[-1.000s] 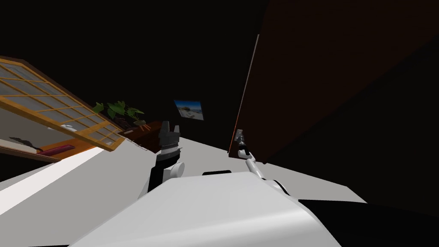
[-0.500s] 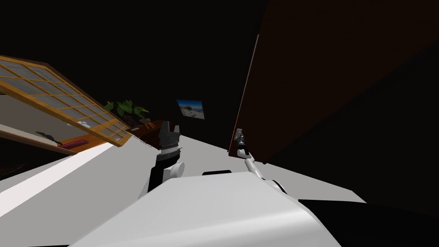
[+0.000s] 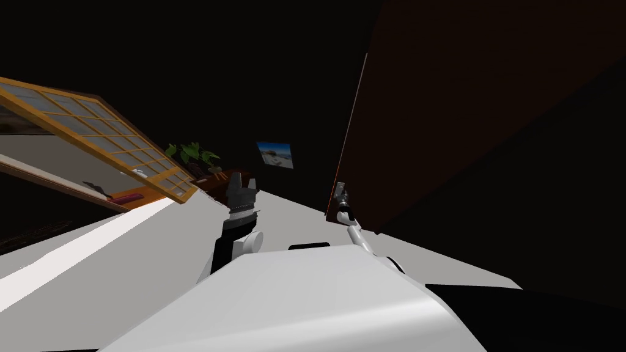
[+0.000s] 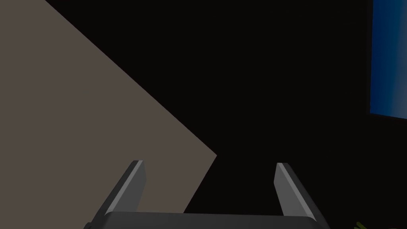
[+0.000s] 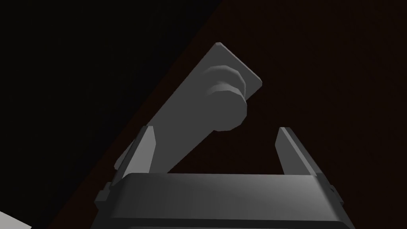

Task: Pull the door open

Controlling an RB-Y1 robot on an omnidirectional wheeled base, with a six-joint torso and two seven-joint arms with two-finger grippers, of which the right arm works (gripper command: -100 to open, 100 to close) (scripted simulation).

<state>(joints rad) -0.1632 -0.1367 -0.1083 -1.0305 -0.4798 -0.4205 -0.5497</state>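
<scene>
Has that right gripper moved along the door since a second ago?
No. The right gripper stays at the handle, near the edge of the door.

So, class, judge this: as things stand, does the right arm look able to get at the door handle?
Probably yes. The right gripper is open right at the grey handle on the brown door, the lever running in beside one finger, with nothing between them.

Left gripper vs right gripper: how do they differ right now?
Left gripper hangs clear of the brown door; right gripper sits at its edge. Right gripper's jaws face the grey door handle, not closed on it; left gripper's jaws have nothing near them. Shared: both sets of jaws are open.
</scene>
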